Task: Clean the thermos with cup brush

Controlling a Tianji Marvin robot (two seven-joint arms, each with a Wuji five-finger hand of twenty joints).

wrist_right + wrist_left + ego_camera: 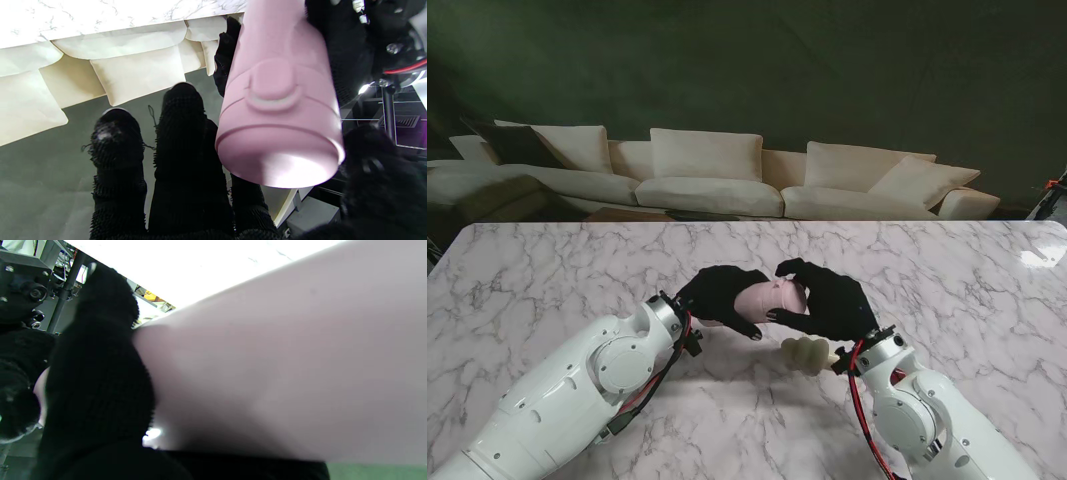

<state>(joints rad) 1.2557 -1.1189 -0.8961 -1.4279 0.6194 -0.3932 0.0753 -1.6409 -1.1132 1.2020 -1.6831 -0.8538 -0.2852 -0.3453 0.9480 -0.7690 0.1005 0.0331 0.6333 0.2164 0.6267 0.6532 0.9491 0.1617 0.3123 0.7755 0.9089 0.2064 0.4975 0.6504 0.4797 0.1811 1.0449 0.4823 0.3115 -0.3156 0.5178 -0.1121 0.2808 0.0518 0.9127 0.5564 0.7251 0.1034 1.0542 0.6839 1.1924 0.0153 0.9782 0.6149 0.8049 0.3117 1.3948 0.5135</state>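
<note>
**Crowded centre, open marble all round**

Your two black-gloved hands, left hand point(720, 297) and right hand point(827, 300), crowd the pink cylindrical thermos point(767, 299). A cream foam brush head point(807, 353) lies just nearer you. The white marble table point(547, 270) lies bare on both flanks.

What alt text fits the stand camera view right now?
Both black-gloved hands, left hand and right hand, meet around a pink thermos over a marble table. A cream brush head lies just nearer the robot; a sofa sits behind.

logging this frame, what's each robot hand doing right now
Left robot hand: shut on the pink thermos.
Right robot hand: at the thermos's lid end, grip cannot be told.
</note>
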